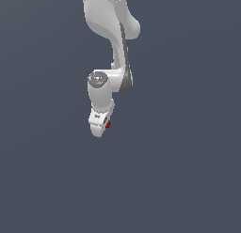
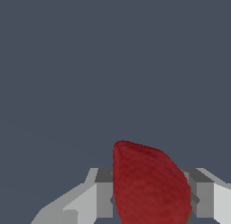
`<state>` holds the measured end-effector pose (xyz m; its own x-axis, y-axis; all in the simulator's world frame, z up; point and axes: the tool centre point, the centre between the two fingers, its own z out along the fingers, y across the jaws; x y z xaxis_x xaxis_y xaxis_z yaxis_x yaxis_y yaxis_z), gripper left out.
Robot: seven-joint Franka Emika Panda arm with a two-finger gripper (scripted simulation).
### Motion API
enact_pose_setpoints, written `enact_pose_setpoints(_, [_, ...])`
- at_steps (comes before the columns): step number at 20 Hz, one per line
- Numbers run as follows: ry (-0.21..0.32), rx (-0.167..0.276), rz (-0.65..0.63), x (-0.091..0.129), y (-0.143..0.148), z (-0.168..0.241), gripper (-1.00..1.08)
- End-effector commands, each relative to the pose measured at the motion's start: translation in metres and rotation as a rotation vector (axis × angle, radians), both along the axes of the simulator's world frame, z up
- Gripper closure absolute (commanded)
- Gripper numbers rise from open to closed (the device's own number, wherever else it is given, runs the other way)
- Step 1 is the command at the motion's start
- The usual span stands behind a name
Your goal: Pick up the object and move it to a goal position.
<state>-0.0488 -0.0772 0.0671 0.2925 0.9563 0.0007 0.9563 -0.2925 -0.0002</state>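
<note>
Between the two grey fingers (image 2: pixel 104 198) in the wrist view sits the strawberry (image 2: pixel 149 187), its red body filling the gap so that the pads press on either flank; the gripper (image 2: pixel 151 198) is pinching it. A sliver of green shows at the fruit's lower edge, and the long axis appears to run from that end outward past the fingertips, tilted a little. Beyond the fruit lies only plain grey ground. Seen from the exterior view, the gripper (image 1: pixel 100 126) hangs pointing downward below the white arm (image 1: pixel 110 39), with the strawberry (image 1: pixel 108 125) peeping out on the exterior view's right. No goal marker is visible, so which way the carry must go cannot be told.
</note>
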Motion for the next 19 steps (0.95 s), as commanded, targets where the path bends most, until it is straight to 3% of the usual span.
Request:
enact_pose_setpoints(1, [-0.001, 0.000, 0.000, 0.006, -0.024, 0.015, 1.08])
enact_pose_setpoints(10, [-0.001, 0.001, 0.000, 0.024, -0.093, 0.057, 1.08])
enact_pose_setpoints(19, [0.000, 0.000, -0.001, 0.031, -0.113, 0.069, 1.08])
